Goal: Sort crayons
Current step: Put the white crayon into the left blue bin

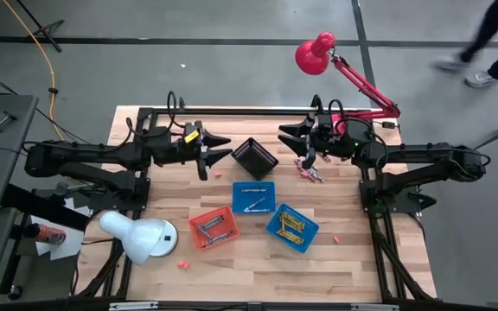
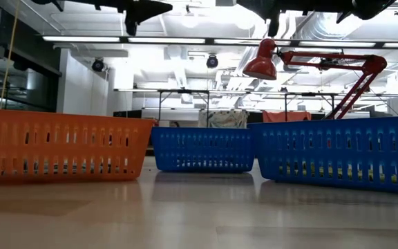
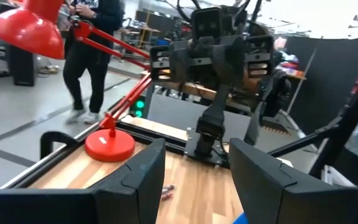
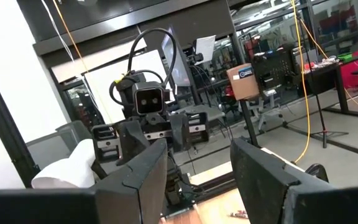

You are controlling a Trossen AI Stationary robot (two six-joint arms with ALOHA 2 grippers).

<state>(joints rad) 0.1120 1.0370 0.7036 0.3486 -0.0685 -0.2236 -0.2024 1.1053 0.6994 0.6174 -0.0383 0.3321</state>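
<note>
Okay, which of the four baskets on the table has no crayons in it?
The black basket, at the back between the two arms. It looks empty, while the red-orange basket and both blue baskets hold crayons.

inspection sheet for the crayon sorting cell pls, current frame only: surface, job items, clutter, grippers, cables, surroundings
Surface: wooden table, slatted top, bare at the near edge.
Job's things: crayons piled by the right gripper; strays at and; some already lie in the orange basket and the two blue baskets. Black basket: contents cannot tell.
Clutter: white lamp at the left edge, red lamp at the back right.
Grippers: left gripper and right gripper both open, raised, facing each other, holding nothing.
Cables: yellow cable on the floor, back left.
Surroundings: person walking past, far right.
</note>
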